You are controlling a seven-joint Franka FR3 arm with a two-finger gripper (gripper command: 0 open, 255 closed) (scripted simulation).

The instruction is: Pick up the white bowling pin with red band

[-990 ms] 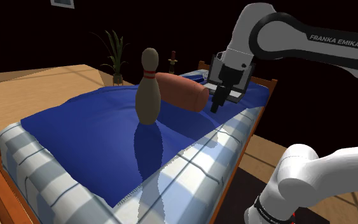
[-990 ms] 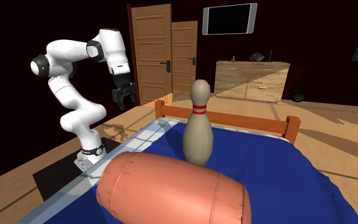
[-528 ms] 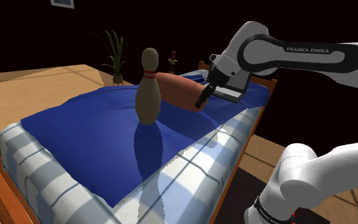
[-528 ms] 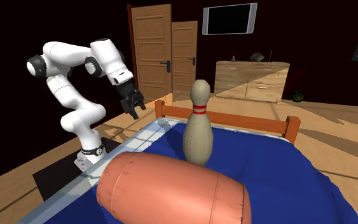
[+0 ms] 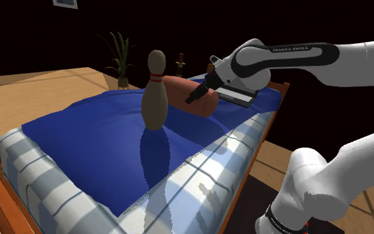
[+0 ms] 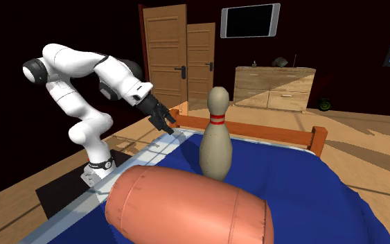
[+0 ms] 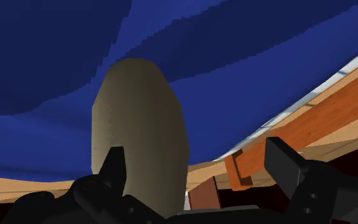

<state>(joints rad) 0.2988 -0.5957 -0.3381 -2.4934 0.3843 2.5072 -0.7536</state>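
A tan bowling pin (image 5: 155,93) with a red band at its neck stands upright on the blue blanket (image 5: 92,133) of a bed (image 6: 269,135), just ahead of the black gripper (image 5: 193,99) and apart from it. The wrist view looks straight at the pin's broad belly, with the two fingers (image 7: 285,167) spread wide and clasping nothing; one finger overlaps the pin's edge in that picture, but the shoulder view shows open space between hand and pin. A salmon bolster (image 5: 179,93) lies directly behind the gripper there, and a potted plant (image 5: 121,56) stands beyond the pin. The second exterior view adds two wooden doors (image 6: 165,55) and a dresser (image 6: 273,86) behind the bed. The white arm (image 6: 82,69) folds up from its base, its forearm reaching out nearly level, the hand tilted down towards the pin.
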